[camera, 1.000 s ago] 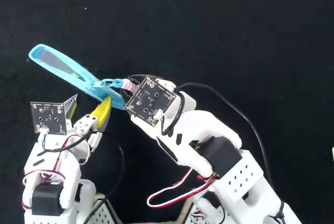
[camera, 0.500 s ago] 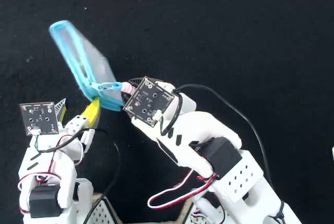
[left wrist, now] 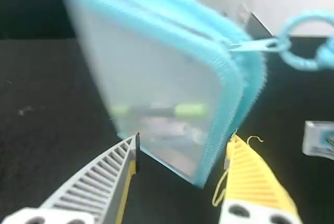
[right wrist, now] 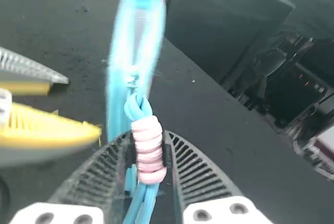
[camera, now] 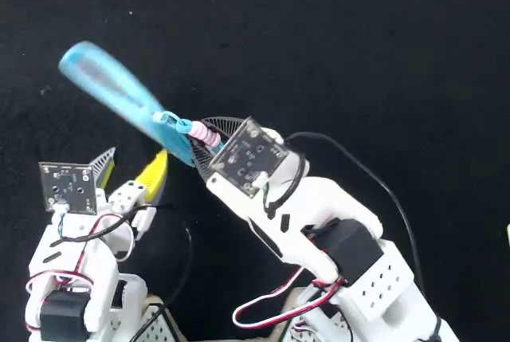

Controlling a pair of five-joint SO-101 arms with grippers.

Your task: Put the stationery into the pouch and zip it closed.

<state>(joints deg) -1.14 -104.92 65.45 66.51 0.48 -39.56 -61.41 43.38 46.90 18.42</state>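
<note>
A translucent light blue pouch (camera: 118, 93) with a blue zip around its edge is held out from the right pincer (camera: 209, 136) by its zip pull. The pouch's outline is smeared. Through its clear side, the left wrist view shows a thin green pen (left wrist: 156, 110) and some pale items too blurred to name. The zip slider sits at a corner of the pouch (left wrist: 156, 78), and a looped blue cord (right wrist: 136, 110) runs from it to a pink coil (right wrist: 148, 151). The right pincer (right wrist: 147, 141) is clamped on that pink coil (camera: 203, 131), its two black ribbed fingers pressed against either side, with the pouch (right wrist: 135, 41) edge-on just beyond the fingertips. The left pincer (camera: 131, 163) sits just beside the right one with its fingers spread apart, one grey and one yellow, gripping nothing. The pouch's nearest corner lies just past the left pincer's (left wrist: 182, 143) yellow fingertip without being pinched. Beneath both arms is a black table (camera: 358, 63).
</note>
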